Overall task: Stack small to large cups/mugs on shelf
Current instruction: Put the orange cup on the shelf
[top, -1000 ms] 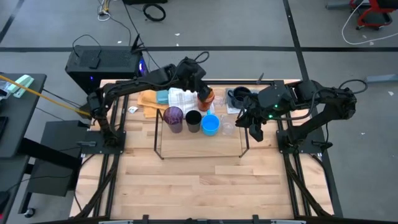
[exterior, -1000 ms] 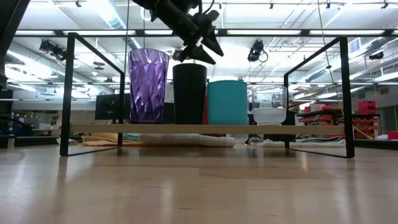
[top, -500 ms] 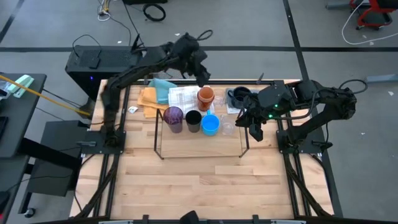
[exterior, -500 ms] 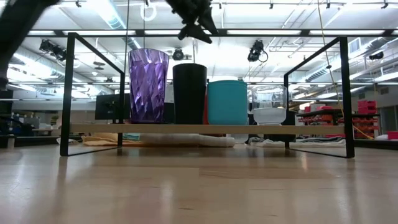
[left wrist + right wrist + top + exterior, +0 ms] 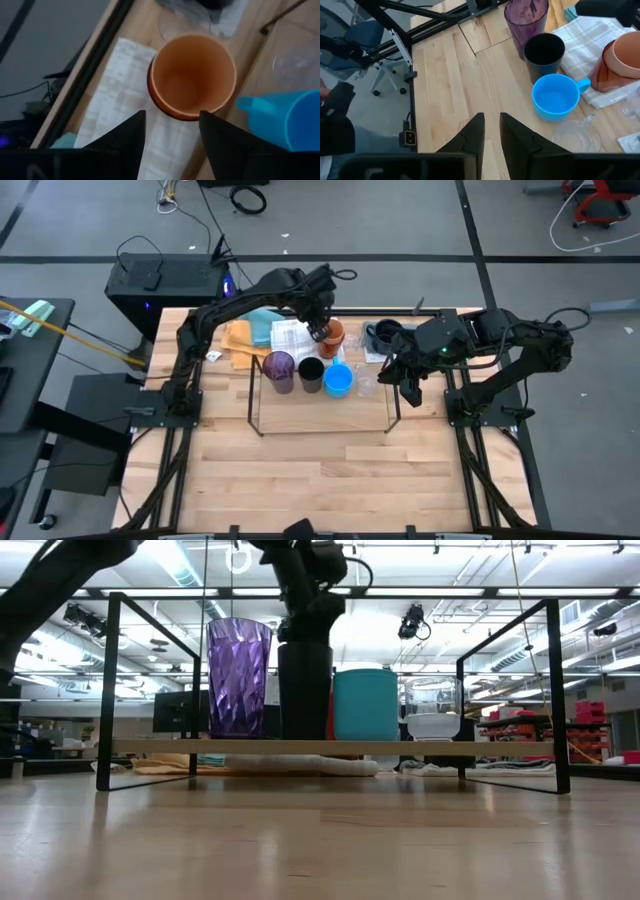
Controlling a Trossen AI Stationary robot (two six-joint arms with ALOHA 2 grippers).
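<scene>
My left gripper (image 5: pixel 172 127) is open and points down just above the orange cup (image 5: pixel 192 75), which stands on a white checked cloth (image 5: pixel 125 105) behind the shelf (image 5: pixel 320 432); a darker orange cup (image 5: pixel 602 72) seems to sit under it. The fingers stand by the cup's rim without touching. The purple (image 5: pixel 279 368), black (image 5: pixel 311 370), bright blue (image 5: pixel 339 380) and clear glass (image 5: pixel 366 387) cups stand in a row on the shelf's board (image 5: pixel 330 747). The navy mug (image 5: pixel 385 333) stands at the far right. My right gripper (image 5: pixel 492 132) hovers open by a narrow gap at the shelf's right end.
Folded yellow and teal cloths (image 5: pixel 245 335) lie at the far left of the table. The shelf's thin black rods (image 5: pixel 110 690) rise around the row of cups. Bare wood (image 5: pixel 330 480) fills the table's near half.
My left gripper swung up and toward the table's far edge, then came back down and now points down over the orange cup. The cups and my right arm have kept still.
</scene>
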